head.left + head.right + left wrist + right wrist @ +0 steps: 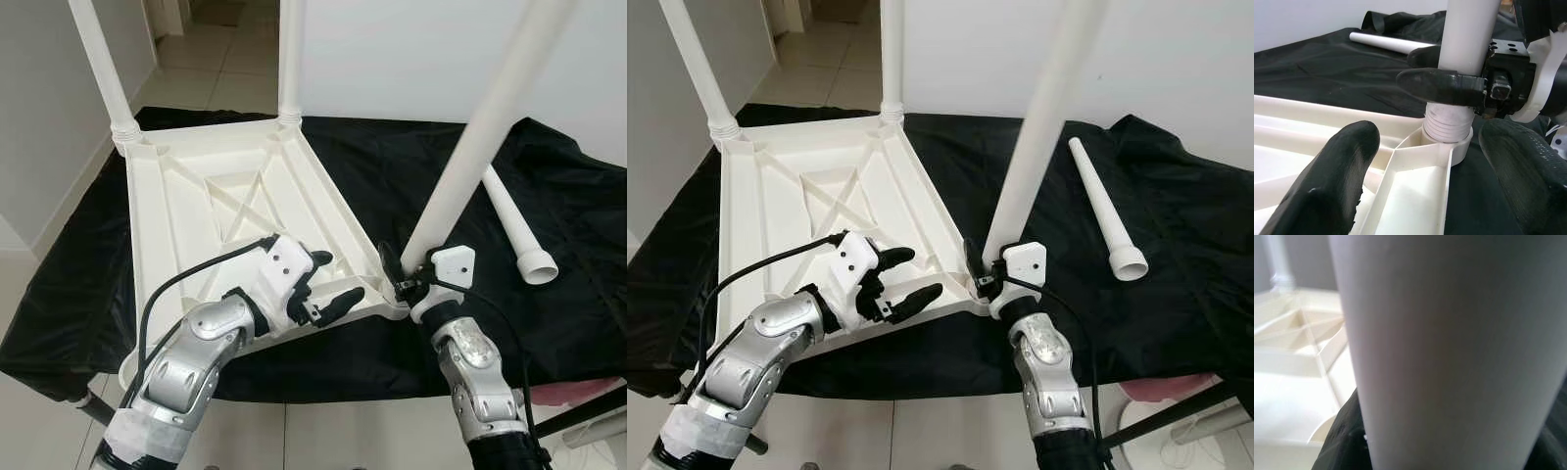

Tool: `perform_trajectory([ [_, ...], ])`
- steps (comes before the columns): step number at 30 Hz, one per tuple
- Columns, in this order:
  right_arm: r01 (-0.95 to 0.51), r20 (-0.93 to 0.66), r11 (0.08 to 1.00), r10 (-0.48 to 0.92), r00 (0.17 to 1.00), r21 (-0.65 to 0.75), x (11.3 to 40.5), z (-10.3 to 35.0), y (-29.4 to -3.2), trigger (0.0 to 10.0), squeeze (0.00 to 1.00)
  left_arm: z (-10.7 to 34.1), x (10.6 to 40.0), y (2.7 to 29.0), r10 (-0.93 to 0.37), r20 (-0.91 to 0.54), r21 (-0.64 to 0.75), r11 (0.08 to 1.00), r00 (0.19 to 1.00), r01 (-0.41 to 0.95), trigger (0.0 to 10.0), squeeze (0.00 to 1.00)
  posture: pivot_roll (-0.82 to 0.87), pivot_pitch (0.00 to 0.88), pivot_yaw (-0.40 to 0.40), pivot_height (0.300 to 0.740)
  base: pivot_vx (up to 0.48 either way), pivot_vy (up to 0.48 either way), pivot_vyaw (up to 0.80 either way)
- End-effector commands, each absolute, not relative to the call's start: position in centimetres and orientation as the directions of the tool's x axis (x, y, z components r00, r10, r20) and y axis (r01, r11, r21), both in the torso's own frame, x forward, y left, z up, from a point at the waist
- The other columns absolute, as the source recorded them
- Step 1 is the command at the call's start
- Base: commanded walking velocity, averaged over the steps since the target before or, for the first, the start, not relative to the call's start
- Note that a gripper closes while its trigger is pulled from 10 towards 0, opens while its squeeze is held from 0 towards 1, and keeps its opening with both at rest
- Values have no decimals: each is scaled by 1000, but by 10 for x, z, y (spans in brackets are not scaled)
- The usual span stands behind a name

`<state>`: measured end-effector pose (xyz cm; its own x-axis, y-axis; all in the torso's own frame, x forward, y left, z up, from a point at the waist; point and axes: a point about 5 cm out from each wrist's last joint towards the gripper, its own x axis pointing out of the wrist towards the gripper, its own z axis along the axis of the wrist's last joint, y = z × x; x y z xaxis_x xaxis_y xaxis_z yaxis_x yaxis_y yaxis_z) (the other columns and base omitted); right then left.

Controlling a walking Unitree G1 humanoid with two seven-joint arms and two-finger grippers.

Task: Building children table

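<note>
White walls and pale floor tiles (211, 73) surround a counter draped in black cloth (578, 255). On it lies the upturned white tabletop (211, 211), two legs standing at its far corners. Right pincer (402, 277) clamps a third leg (470, 147) at the near corner socket. Left pincer (328, 284) hovers beside it, fingers spread. Beyond the right pincer, a loose leg (517, 235) rests on the cloth.

a home interior: pale floor tiles (220, 73) run off at 12 o'clock into a hallway between plain white walls (411, 59), with a black cloth (578, 294) spread as a makeshift work surface at the centre
</note>
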<state>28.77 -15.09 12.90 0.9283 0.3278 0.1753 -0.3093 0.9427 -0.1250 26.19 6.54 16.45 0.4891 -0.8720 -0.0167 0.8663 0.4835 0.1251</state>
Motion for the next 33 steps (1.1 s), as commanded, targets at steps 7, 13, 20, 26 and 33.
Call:
perform_trajectory([
  [7, -443, 31, 891, 448, 893, -104, 285, 100, -144, 10000, 0, 170, 266, 68, -816, -8, 139, 571, 578, 809, 10000, 0, 7, 45, -35, 740, 0, 0, 0],
  [13, -423, 16, 906, 423, 906, 23, 289, 95, -145, 10000, 0, 171, 266, 69, -810, -9, 145, 579, 587, 802, 10000, 0, 12, 39, -40, 740, 0, 0, 0],
  [20, -346, -34, 931, 352, 935, 114, 294, 88, -151, 10000, 0, 172, 269, 68, -808, -3, 153, 582, 590, 798, 10000, 0, 15, 32, -43, 740, 0, 0, 0],
  [26, -342, -23, 930, 348, 937, 136, 294, 90, -148, 10000, 0, 172, 270, 68, -805, -4, 150, 586, 594, 796, 10000, 0, 10, 24, -35, 740, 0, 0, 0],
  [33, -342, 7, 925, 346, 938, 163, 292, 93, -143, 10000, 0, 174, 270, 65, -810, 8, 149, 580, 586, 801, 10000, 0, 7, 24, -45, 740, 0, 0, 0],
])
